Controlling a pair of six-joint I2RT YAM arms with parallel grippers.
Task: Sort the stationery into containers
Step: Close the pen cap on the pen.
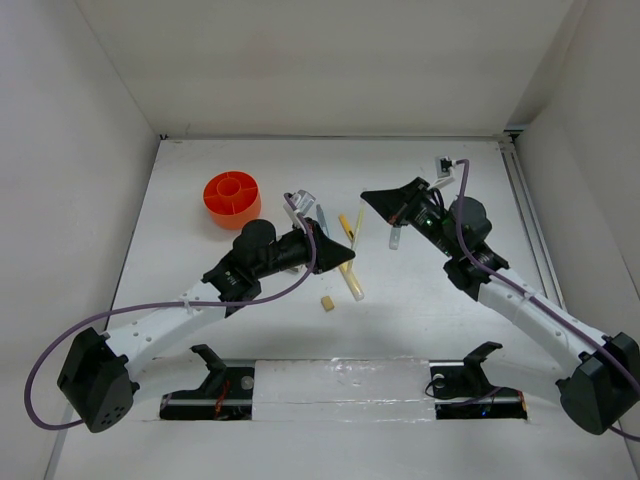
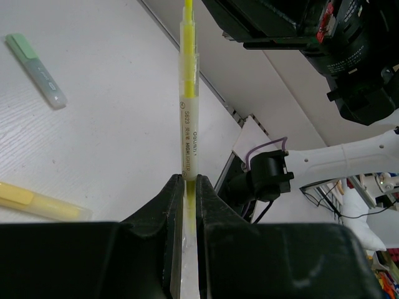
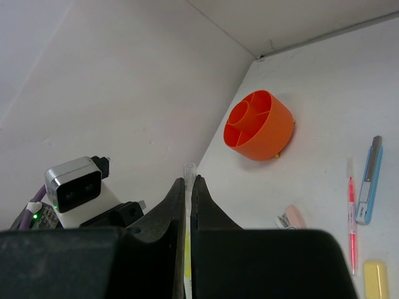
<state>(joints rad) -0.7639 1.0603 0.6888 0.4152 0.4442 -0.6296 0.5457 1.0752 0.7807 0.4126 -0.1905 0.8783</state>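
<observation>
Highlighter (image 2: 189,118): yellow and see-through, long and thin, with black writing on its side; it stuck straight out of the left gripper (image 2: 190,182).
Left jaws: squeezed tight on the highlighter.
Right gripper (image 3: 189,182): jaws pressed together.
Cup (image 3: 257,128): bright orange, round, little rooms inside, near the back corner.

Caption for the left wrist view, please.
Left claw shut on a yellow highlighter pointing away from the camera, with a green-capped marker lying off to its left.

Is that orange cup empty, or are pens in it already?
Empty: the orange cup shows only bare dividers inside, both from above and in the right wrist view.
</observation>
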